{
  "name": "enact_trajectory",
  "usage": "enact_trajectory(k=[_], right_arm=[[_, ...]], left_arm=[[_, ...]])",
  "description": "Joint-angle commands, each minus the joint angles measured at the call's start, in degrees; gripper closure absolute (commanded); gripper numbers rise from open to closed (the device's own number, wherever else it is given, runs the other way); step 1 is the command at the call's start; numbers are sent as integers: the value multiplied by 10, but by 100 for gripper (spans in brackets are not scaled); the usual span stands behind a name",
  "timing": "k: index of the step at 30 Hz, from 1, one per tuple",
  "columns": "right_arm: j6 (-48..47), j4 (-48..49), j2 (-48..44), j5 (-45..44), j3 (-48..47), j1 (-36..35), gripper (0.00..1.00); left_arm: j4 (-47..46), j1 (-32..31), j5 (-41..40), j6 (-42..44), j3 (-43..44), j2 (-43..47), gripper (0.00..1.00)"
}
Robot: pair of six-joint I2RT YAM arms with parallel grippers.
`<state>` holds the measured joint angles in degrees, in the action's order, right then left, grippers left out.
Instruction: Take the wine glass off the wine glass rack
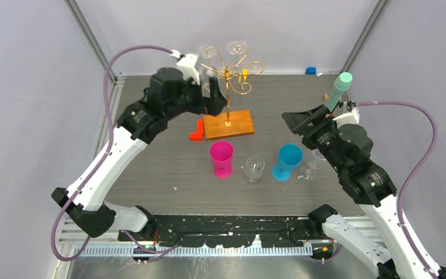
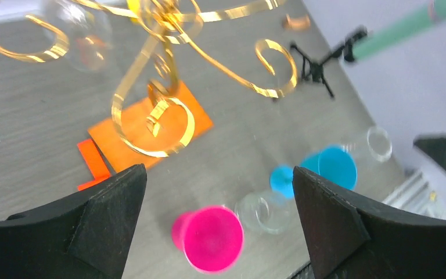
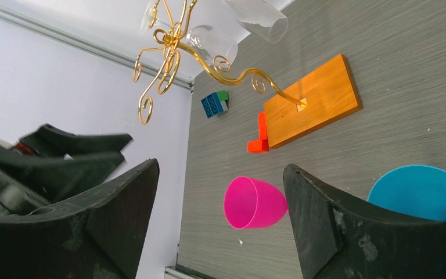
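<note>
1. 1 wine glass rack (image 1: 235, 123) stands at the far middle of the table (image 1: 151, 168), its gold scrolls above a wooden base
2. 2 clear glasses hang bowl-down from the scrolls: 1 wine glass (image 3: 254, 16) and a second wine glass (image 3: 212, 42) just beside it
3. 1 left gripper (image 2: 218, 174) is up beside the scrolls on the rack's left, jaws spread wide, holding nothing
4. 1 right gripper (image 3: 220, 168) is well apart from the rack, over the table's right side, jaws also apart and empty
5. In front of the rack stand 1 pink cup (image 1: 221, 158), 1 clear tumbler (image 1: 254, 168), 1 blue goblet (image 1: 286, 161) and 1 stemmed glass (image 1: 309, 171)
6. 1 orange L-block (image 1: 197, 132) lies just beside the base; 1 blue block (image 1: 310, 71) sits at the far edge
</note>
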<state>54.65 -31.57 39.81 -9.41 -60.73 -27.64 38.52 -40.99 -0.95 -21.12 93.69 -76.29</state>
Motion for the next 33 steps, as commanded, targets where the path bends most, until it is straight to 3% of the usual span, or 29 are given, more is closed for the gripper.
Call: enact_trajectory(k=[1, 3, 7, 12, 18, 27, 33], right_arm=[[8, 16, 10, 10, -4, -1, 18], [8, 17, 17, 15, -7, -1, 18], [6, 16, 29, 30, -13, -1, 19], [3, 17, 26, 30, -11, -1, 20], [-1, 9, 23, 24, -11, -1, 20], [-8, 7, 20, 21, -9, -1, 22], [-4, 5, 19, 20, -4, -2, 22]], left_arm=[[-79, 80, 42, -52, 51, -6, 0], [-95, 118, 49, -89, 63, -19, 2], [-119, 218, 66, -162, 84, -58, 17], [-187, 295, 162, -235, 110, -133, 28], [-215, 321, 244, -265, 187, -224, 39], [-193, 322, 283, -280, 295, -325, 39], [-114, 323, 278, -299, 355, -376, 45]])
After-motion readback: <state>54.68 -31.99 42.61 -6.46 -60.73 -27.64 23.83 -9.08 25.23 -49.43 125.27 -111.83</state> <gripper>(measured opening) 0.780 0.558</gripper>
